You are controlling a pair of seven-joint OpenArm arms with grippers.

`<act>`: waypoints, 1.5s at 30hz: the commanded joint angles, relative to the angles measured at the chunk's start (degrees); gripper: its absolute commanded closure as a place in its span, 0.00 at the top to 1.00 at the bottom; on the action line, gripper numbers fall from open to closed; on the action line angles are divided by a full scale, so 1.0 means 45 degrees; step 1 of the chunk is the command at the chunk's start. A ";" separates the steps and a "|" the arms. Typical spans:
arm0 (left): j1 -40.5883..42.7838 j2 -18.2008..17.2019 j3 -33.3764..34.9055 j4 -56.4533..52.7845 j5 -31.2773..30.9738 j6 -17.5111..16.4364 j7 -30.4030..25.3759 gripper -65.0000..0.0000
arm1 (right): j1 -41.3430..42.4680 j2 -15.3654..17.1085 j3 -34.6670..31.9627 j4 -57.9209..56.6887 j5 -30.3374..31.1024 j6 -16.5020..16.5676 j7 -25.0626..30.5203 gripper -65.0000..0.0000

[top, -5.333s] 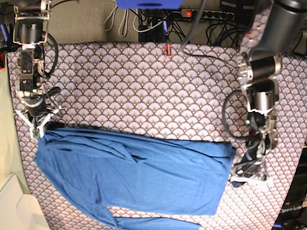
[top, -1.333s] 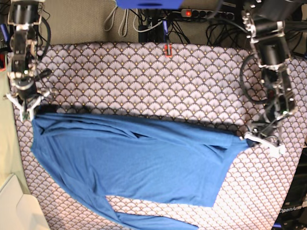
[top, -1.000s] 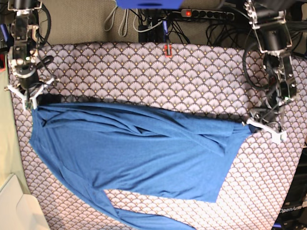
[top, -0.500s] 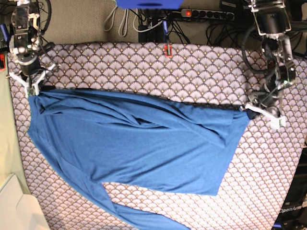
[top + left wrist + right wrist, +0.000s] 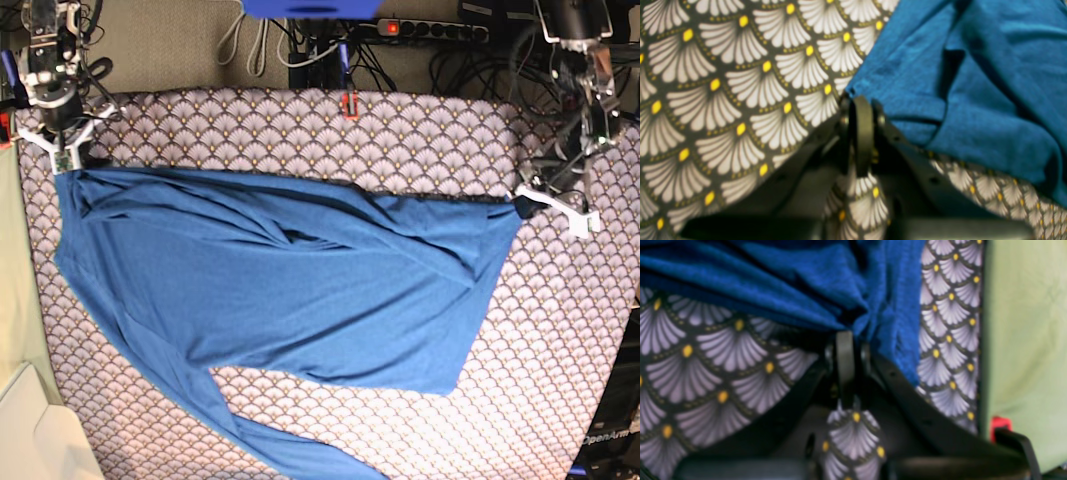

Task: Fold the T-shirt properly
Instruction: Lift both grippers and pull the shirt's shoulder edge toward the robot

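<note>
Big royal-blue long-sleeved T-shirt of thin knit (image 5: pixel 280 285) now dragged way up the fan-patterned tablecloth (image 5: pixel 300 130), top edge pulled nearly straight and slightly off the cloth. Looks like spreading and flattening before any actual fold, so early days. Compared to a few seconds back: sat much lower and more bunched, both arms nearer the front. Left gripper (image 5: pixel 522 203) clenched on one top corner, right gripper (image 5: pixel 66 162) clamped on the other. Sleeve trailing off the near edge.
</note>
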 commanded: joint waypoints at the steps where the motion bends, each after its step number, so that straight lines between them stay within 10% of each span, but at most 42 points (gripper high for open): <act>1: 0.0062 -0.0217 -0.0083 0.0509 -0.0113 -0.0038 -0.0261 0.01 | -0.0186 0.0250 0.0306 0.0130 -0.0017 -0.0180 0.0116 0.00; 15: 0.1059 -0.0080 -0.2545 0.1642 -0.0133 -0.0097 0.2025 0.01 | -0.0674 0.0406 0.0482 0.0169 -0.0017 -0.0180 0.0116 0.00; 24: 0.1449 -0.0002 -0.2506 0.1642 -0.0152 -0.0097 0.2161 0.01 | -0.0713 0.0348 0.0560 0.0169 -0.0017 0.1695 0.0018 0.00; 45: 0.1391 0.0213 -0.2506 0.1642 -0.0133 -0.0097 0.2181 0.12 | -0.0127 -0.1020 0.2924 0.0189 0.0042 0.1754 -0.0021 0.00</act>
